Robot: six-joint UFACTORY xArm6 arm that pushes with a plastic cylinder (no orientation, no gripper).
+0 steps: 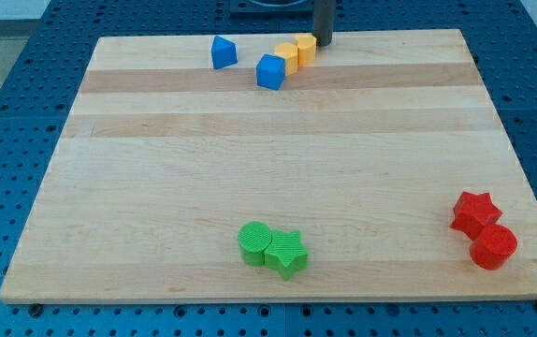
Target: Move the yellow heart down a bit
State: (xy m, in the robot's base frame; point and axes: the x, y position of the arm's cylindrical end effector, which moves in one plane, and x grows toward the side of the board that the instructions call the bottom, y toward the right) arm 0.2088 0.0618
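My tip sits at the top of the wooden tabletop, touching the yellow heart block. I have no gripper, only a rod.

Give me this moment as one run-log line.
my tip: right of, touching yellow heart | yellow heart: view's top, beside second yellow block | phase: push not evident
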